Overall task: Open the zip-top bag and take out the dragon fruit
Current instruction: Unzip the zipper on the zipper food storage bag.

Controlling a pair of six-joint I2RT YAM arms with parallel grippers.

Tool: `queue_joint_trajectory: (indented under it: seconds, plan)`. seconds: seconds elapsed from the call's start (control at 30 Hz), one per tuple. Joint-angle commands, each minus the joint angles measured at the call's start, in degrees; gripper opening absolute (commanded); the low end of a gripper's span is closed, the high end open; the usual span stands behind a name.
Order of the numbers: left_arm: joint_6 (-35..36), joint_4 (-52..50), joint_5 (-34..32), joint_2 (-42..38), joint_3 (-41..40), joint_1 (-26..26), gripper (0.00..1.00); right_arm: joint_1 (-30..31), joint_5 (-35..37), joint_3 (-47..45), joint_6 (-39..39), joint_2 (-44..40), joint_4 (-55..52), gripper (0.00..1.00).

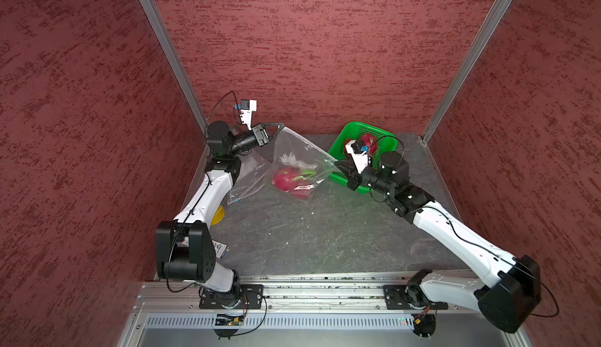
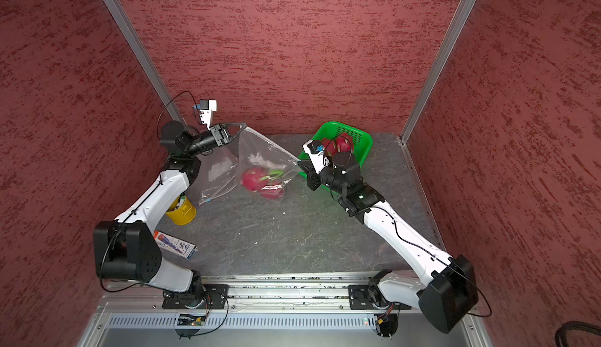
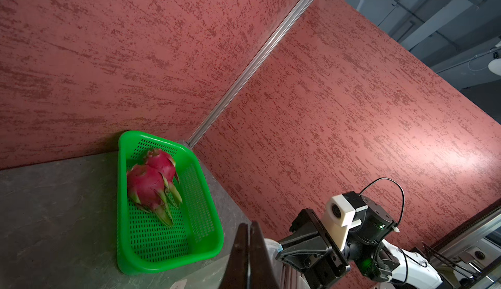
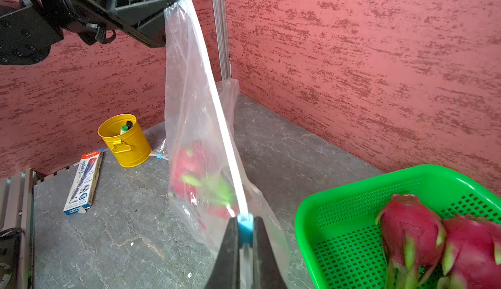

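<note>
Left gripper (image 1: 280, 127), in both top views: jaws pinched on the upper corner of the clear zip-top bag (image 1: 292, 153), raised above the grey table (image 1: 309, 238). Right gripper (image 1: 339, 165): jaws closed on the opposite end of the bag's top edge, just in front of the green basket (image 1: 357, 124). The bag is taut between them, and a magenta dragon fruit (image 1: 285, 178) sags in its low end over a second red shape. Yellow bucket (image 2: 182, 213) and pencil box (image 2: 175, 244) lie near the left arm.

Left wrist view: fingers (image 3: 238, 252) pressed together, nothing between them discernible. Basket (image 3: 122, 192) holds two dragon fruit (image 3: 146, 187), touching.

Right wrist view: fingers (image 4: 230, 247) clamp the blue zip slider (image 4: 245, 230). The white zip strip (image 4: 217, 98) runs up to the left gripper. The bagged fruit is blurred.
</note>
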Motion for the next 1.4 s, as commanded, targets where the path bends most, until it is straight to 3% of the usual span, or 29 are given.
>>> queue_joint_trajectory:
  seconds: [0.0,0.23,0.37,0.63,0.9,1.07,1.37]
  plan:
    - [-0.21,4.67,-6.66,1.21,3.82,1.47,0.0,-1.81,5.6,-1.64,0.49,-2.05,-6.7,0.01]
    - [0.31,3.86,-5.86,2.61,3.92,0.08,0.0,-1.81,0.61,-1.73,3.14,-1.62,-5.47,0.0]
    - [1.4,3.08,-6.45,1.3,1.77,-0.14,0.0,-1.8,1.22,-3.06,3.04,-1.46,-4.76,0.0]
    - [1.4,3.88,-5.02,-4.36,-9.27,-2.75,0.0,-1.81,-0.87,-4.14,1.92,-0.63,-2.4,0.02]
    - [11.66,-9.78,-4.87,-11.8,-13.44,-6.28,0.0,-1.81,-14.06,0.1,1.97,2.1,-2.77,0.2]
    - [11.87,-9.49,-3.05,-12.2,-13.63,-6.37,0.0,-1.81,-9.66,4.6,0.42,3.77,-1.52,0.36]
    - [12.16,-9.27,-1.86,-11.43,-12.84,-6.31,0.0,-2.6,-5.71,14.38,-2.7,12.52,0.43,0.43]
